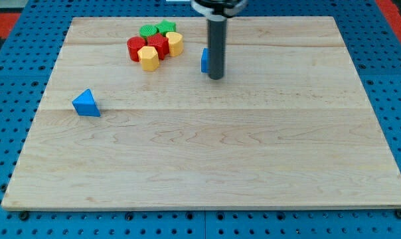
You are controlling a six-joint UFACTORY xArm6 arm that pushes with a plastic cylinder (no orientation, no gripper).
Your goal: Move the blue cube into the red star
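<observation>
The blue cube (204,60) sits on the wooden board near the view's top centre, mostly hidden behind my rod. My tip (216,78) rests on the board just right of the cube, touching or nearly touching it. The red star (159,46) lies to the cube's left inside a tight cluster of blocks, about a cube's width beyond a yellow block.
The cluster holds a red cylinder (136,48), two yellow blocks (149,58) (175,43) and two green blocks (148,31) (166,27). A blue triangular block (86,103) lies alone at the view's left. The wooden board (207,153) lies on a blue pegboard table.
</observation>
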